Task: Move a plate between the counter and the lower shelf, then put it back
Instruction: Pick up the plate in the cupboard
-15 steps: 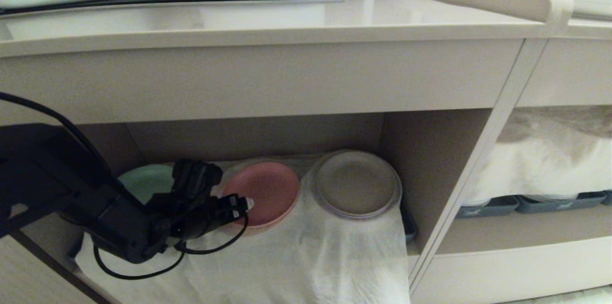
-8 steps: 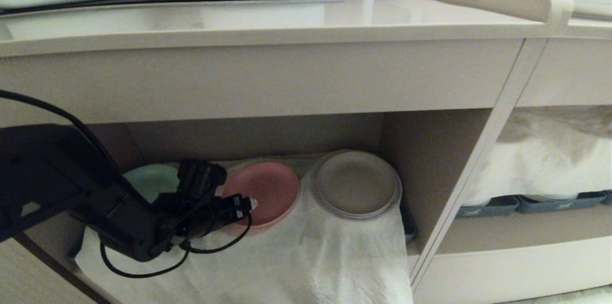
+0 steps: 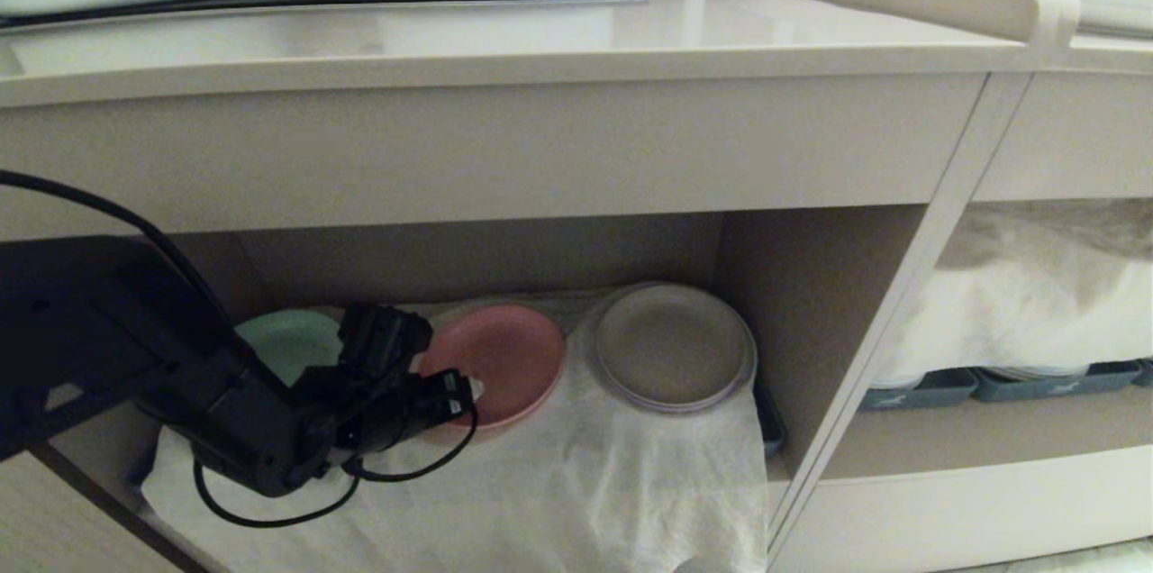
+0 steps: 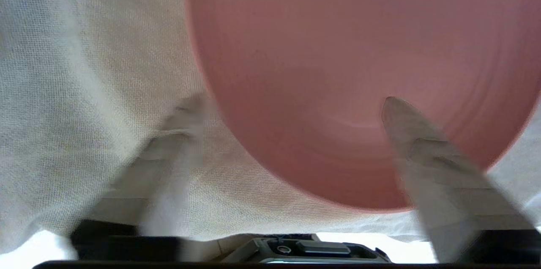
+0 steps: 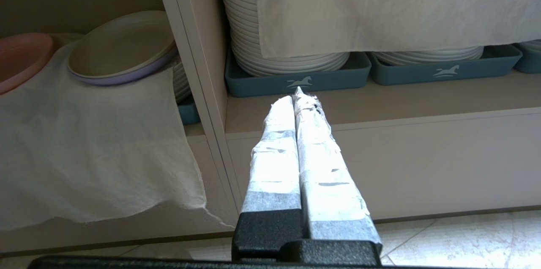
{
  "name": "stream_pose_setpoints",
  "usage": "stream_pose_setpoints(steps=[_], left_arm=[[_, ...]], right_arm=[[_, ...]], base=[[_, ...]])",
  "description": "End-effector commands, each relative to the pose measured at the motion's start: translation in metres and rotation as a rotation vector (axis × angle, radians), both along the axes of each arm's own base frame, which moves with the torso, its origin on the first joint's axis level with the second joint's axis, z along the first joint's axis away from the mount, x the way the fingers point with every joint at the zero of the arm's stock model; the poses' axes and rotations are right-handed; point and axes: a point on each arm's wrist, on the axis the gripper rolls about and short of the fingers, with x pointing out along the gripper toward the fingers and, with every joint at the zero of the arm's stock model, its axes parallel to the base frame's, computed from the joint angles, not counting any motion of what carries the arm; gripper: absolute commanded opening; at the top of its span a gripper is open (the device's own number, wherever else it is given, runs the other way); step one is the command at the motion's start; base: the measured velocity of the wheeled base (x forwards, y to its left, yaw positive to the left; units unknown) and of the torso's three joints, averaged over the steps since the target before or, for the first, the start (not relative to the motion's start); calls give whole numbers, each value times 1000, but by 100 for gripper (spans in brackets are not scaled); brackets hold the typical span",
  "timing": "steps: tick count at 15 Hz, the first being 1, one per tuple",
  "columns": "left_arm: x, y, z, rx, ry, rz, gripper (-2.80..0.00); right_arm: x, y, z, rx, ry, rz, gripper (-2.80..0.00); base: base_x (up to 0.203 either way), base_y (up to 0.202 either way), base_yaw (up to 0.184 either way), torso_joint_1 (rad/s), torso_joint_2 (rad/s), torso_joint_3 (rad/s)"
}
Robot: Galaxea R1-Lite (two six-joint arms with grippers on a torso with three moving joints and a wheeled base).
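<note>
A beige counter spans the top. Beneath it, the lower shelf (lined with white cloth) holds the pink plate. The left gripper straddles the plate's near rim, fingers apart. The right gripper hangs pressed together.

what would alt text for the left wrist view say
The left gripper straddles the near rim of a small round matte pink plate lying on thin white cloth. One taped finger is over the plate's inside, the other on the cloth beside it, jaws apart.
</note>
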Motion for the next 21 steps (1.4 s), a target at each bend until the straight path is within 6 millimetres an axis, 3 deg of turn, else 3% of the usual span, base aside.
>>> stream_pose_setpoints(steps=[1, 16, 21], left_arm=[[1, 0, 0, -5, -3, 5, -280], [-2, 1, 1, -4, -1, 8, -280], [-6, 3, 14, -35, -26, 31, -280]], right_arm=[[0, 0, 0, 1, 2, 0, -280], [0, 0, 0, 1, 2, 0, -280], [0, 0, 0, 1, 0, 0, -280]], base=[[0, 0, 0, 0, 0, 0], [0, 0, 0, 0, 0, 0], [0, 0, 0, 0, 0, 0]])
